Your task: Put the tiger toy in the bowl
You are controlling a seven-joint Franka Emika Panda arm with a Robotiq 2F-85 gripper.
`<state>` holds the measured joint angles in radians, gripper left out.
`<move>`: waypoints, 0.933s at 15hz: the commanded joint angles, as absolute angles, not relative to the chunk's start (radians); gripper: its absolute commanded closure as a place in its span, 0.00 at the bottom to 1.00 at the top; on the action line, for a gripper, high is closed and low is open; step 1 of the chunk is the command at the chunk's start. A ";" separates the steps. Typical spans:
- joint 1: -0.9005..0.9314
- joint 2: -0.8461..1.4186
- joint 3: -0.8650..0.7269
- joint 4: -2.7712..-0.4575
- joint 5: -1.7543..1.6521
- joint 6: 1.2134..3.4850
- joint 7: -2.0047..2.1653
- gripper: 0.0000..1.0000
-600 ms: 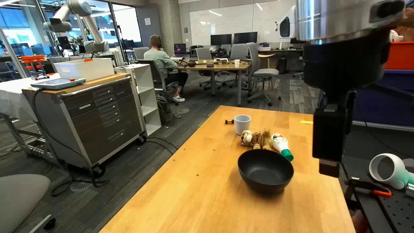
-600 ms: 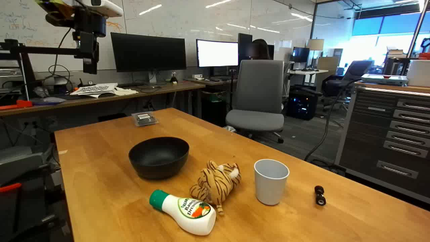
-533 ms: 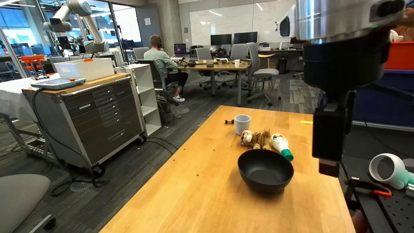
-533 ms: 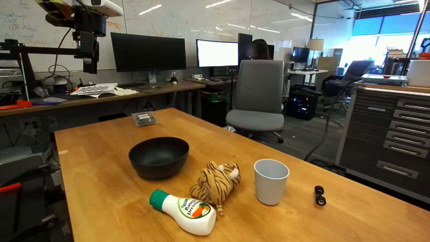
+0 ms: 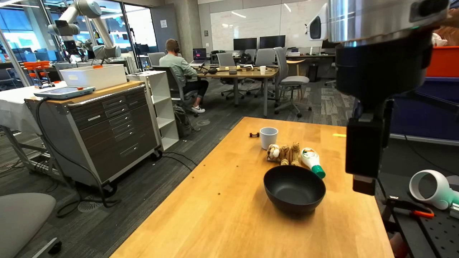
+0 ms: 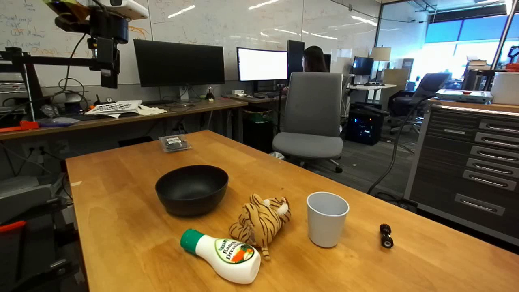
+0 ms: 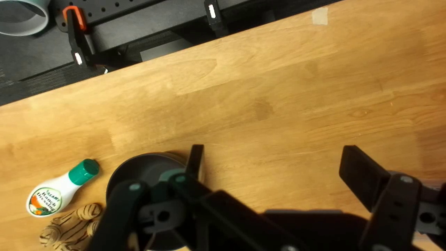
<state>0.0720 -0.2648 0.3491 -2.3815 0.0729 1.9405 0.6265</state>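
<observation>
one gripper [image 7: 273,158], splayed (wrist view) | tiger toy [image 6: 262,222]: fuller in both exterior views

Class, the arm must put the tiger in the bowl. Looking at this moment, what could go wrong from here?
The open gripper might knock the bottle, which lies on its side close to the tiger, and set it rolling. It could also tip the upright cup, which stands near the tiger. Lastly, the tiger's uneven shape could make it slip or catch on the bowl.
</observation>
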 commanded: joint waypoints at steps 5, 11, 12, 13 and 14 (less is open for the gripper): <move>0.094 -0.245 0.323 -2.378 0.019 2.059 0.699 0.00; 0.051 -0.195 0.255 -2.336 -0.055 2.237 0.812 0.00; 0.047 -0.191 0.246 -2.326 -0.065 2.238 0.824 0.00; 0.038 -0.179 0.228 -2.310 -0.074 2.242 0.828 0.00; 0.031 -0.172 0.215 -2.296 -0.077 2.239 0.835 0.00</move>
<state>0.0494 -0.2084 0.2470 -2.3554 -0.0417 2.2326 0.7942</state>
